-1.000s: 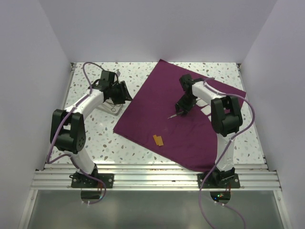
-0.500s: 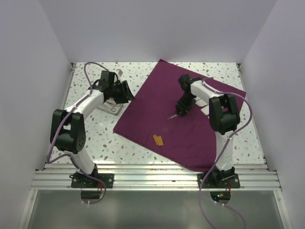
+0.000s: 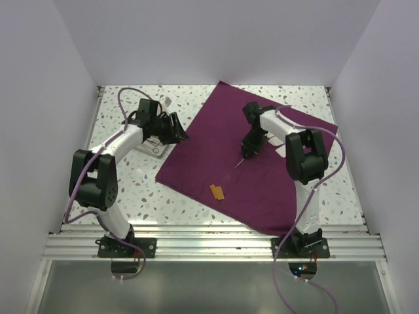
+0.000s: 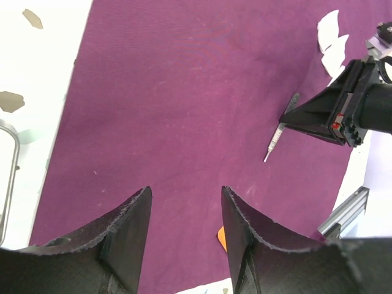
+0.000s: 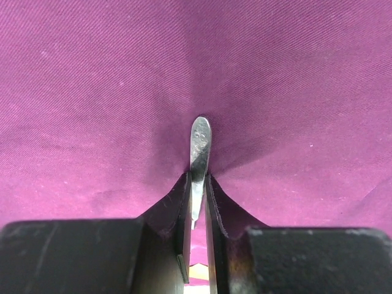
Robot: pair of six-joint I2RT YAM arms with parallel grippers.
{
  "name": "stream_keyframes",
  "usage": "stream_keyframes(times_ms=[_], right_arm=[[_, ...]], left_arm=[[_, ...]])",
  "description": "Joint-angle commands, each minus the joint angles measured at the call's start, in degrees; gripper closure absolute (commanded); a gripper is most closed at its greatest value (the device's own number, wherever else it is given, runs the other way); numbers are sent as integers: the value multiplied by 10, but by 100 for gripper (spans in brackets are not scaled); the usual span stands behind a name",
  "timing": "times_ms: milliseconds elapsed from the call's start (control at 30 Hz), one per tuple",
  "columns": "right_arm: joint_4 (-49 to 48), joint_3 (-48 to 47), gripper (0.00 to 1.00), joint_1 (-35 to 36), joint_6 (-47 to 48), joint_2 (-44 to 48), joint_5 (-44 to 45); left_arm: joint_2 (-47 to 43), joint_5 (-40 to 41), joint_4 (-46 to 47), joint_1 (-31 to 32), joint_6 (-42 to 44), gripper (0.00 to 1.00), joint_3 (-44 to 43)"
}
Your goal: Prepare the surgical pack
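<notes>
The surgical pack's plum-purple cloth [image 3: 216, 147] lies spread flat as a large sheet on the speckled table. A thin silver instrument [image 3: 240, 161] lies on its middle, and my right gripper [image 3: 248, 150] is shut on its middle. In the right wrist view the fingers [image 5: 184, 196] press both sides of the instrument [image 5: 200, 142], and the cloth [image 5: 92, 92] puckers around it. My left gripper [image 3: 178, 129] hovers open over the cloth's left edge, nothing between its fingers [image 4: 131, 220]. From the left wrist view the instrument [image 4: 277, 136] and right gripper [image 4: 293, 119] are visible.
A small shiny metal tray [image 3: 156, 150] sits on the table under the left arm, just off the cloth's left corner. An orange tag [image 3: 217, 191] lies on the cloth near its front edge. White gauze pieces [image 4: 332, 38] lie on the cloth beyond the right gripper.
The right gripper's jaws have closed onto the instrument, whose free tip has swung slightly towards the right. The left gripper has shifted a little right, towards the cloth.
</notes>
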State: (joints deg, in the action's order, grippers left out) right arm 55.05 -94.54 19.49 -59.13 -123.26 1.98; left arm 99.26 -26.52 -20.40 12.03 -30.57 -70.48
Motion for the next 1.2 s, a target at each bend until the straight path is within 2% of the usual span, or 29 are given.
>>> stream_keyframes(times_ms=[0,133,300,467,500,567,633,733,900,1167], right_arm=[[1,-12,100,6,-8,25,-3],[2,-3,100,6,-2,54,-6],[-5,7,100,13,27,88,-18],[-37,35,100,22,50,116,-19],[-40,33,98,23,61,116,-19],[-30,29,82,23,62,109,-19],[-35,38,73,26,56,102,-44],[-31,42,69,41,39,92,-44],[-36,49,68,70,13,68,-33],[-30,66,72,80,-5,63,-4]], left_arm=[[-17,-31,23,1,14,46,3],[-15,-63,28,9,23,37,-3],[-15,-106,60,33,16,32,11],[-8,-105,67,70,-7,31,15],[-9,-106,71,72,-13,31,18],[-15,-107,84,77,-24,31,26],[-22,-100,81,78,-21,30,27],[-29,-87,68,77,-9,30,25],[-28,-85,54,77,6,30,23],[-22,-93,31,77,31,30,11]])
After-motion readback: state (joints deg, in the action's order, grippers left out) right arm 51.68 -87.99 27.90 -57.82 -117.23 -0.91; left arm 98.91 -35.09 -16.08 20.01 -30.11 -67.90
